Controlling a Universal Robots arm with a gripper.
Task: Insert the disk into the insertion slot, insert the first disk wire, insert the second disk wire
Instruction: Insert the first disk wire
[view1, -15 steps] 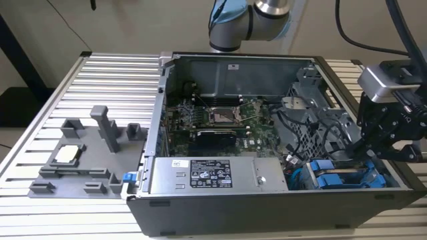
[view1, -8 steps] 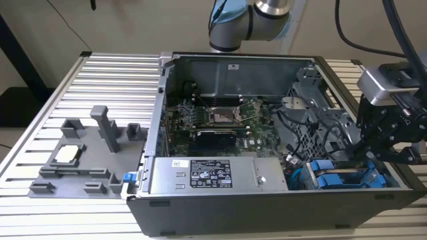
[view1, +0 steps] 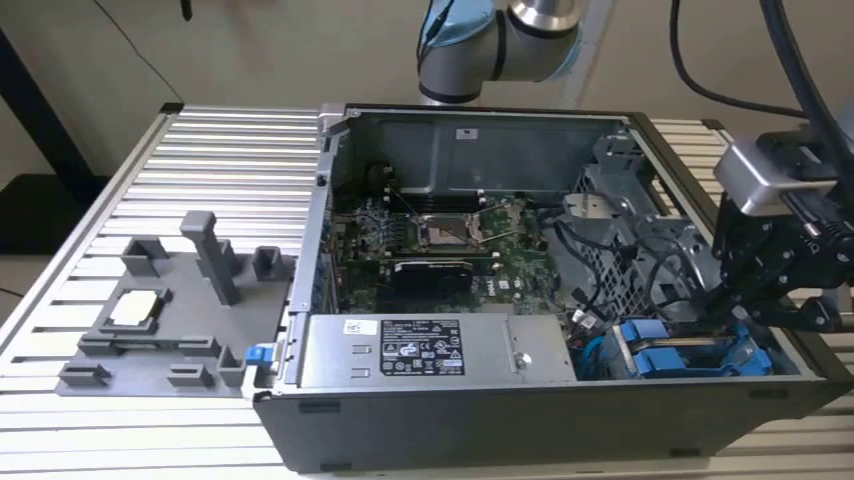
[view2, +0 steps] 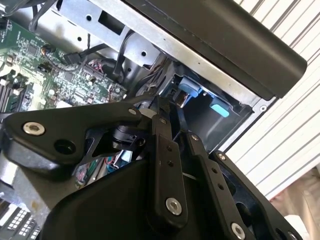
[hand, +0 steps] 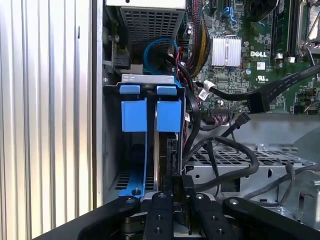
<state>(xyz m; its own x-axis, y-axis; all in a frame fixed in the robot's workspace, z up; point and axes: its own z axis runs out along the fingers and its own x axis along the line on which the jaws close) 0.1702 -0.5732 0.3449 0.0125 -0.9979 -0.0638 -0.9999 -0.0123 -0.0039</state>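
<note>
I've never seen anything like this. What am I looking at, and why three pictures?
This is a robot arm working over an open desktop computer case on a slatted metal table. One picture comes from a camera standing off the arm; the other two ride near its wrist, looking past the black gripper. Beside the case lies a grey parts tray. The gripper hangs at the drive bay, by the blue disk carriers. It most likely grips something.
</note>
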